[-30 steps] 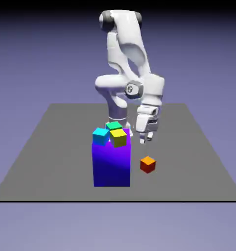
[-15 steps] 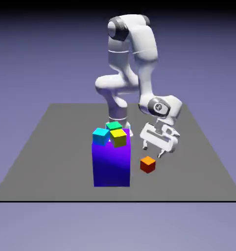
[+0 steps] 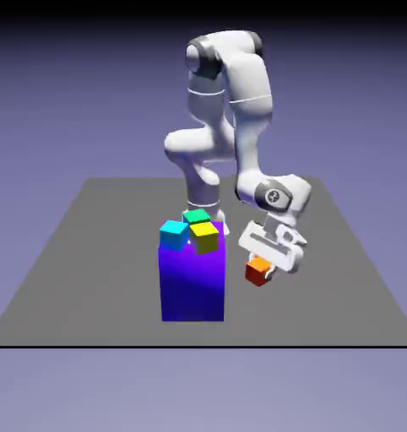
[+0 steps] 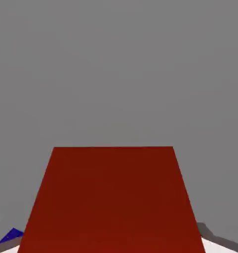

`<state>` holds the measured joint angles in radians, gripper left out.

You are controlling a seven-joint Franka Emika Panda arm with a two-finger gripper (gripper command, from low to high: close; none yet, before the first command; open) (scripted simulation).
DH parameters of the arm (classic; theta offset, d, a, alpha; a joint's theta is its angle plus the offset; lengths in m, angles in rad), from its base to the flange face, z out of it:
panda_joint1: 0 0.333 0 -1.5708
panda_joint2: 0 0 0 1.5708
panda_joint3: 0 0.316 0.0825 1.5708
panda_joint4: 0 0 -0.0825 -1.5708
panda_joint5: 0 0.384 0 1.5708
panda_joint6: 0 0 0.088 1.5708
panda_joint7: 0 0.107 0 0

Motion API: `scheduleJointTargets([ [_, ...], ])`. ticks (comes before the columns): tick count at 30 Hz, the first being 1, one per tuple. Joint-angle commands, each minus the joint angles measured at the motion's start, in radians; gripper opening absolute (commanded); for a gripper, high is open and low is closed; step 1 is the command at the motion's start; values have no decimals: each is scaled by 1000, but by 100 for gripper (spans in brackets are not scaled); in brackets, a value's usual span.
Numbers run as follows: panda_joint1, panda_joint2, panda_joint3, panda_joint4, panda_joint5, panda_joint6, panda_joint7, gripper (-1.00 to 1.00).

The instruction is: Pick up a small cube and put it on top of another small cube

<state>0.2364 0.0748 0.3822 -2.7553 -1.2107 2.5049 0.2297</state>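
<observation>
orange on top and darker red-orange on its sides, the small cube [image 3: 257, 271] is pinched between the fingers of the end effector [image 3: 261, 265], near the table [image 3: 114, 278] on the exterior view's right of the tall blue-purple block [image 3: 192, 283]; whether its underside touches the table i cannot tell

the exterior view alone shows the green cube [image 3: 196, 218], the cyan cube [image 3: 174, 234] and the yellow cube [image 3: 204, 237], grouped at the top of the block, cyan to the exterior view's left, yellow to the right and green behind them. it alone also shows the white arm [image 3: 249, 101], bent down toward the orange cube, with the hand tilted

the hand view gives one dark red face of the held cube, very large, rising from the bottom edge between the two fingers, whose pale and grey parts show at the lower left and lower right corners. a small blue corner peeks in at the lower left, and plain grey fills the rest

as for which way it points, the held cube sits tilted in the exterior view, its top face tipped and its edges off upright, while in the hand view its far edge runs nearly level across. being a cube, it has no long axis
</observation>
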Motion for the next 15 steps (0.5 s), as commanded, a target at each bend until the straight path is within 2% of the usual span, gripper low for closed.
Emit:
scheduleJointTargets([
  [1, -1, -11, 4, -5, 13, 1, -9, -100],
  [3, -14, -47, 10, 3, 41, -1, 11, -100],
  [15, 84, -450, -305, 187, 464, -484, -299, -100],
])
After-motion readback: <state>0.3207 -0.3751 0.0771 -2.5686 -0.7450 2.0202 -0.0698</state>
